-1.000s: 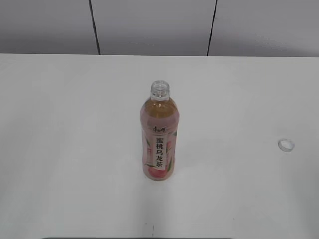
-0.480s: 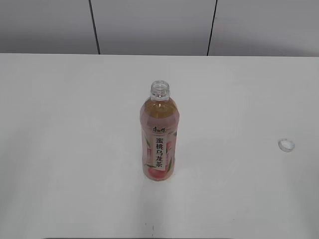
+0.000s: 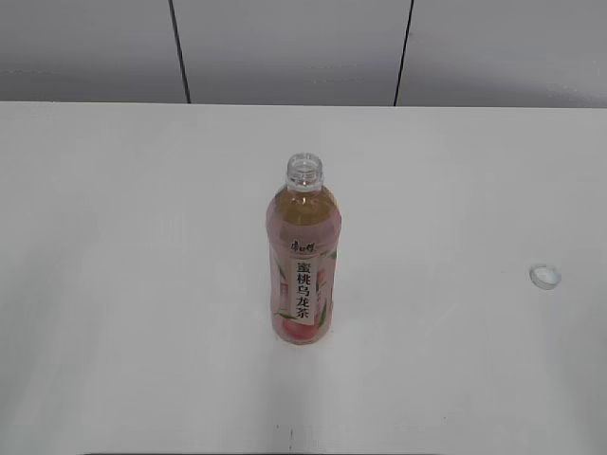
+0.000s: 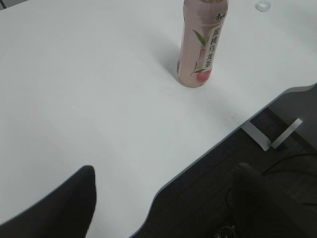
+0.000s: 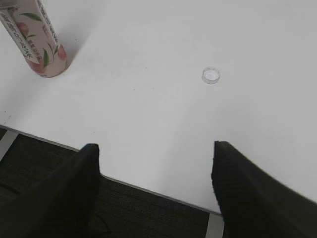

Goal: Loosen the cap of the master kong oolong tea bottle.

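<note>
Hanging w/ jaws spread and empty, left gripper [image 4: 163, 198] and right gripper [image 5: 156, 183] sit at bottom of their wrist views, near table [image 3: 114, 284] edge. Master kong oolong tea bottle [image 3: 303, 261] stands upright mid-frame in exterior view, neck uncapped. Cap [image 3: 544, 277] lies on table at right, well apart from bottle.

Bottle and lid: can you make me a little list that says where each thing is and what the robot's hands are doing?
bottle: upright near the middle of the table, mouth open, no lid on it
tea: amber, filling most of the bottle
lid: white, lying on the table far to the bottle's right
left gripper: open, empty, back at the table's front edge
right gripper: open, empty, back at the front edge, lid ahead of it
</note>
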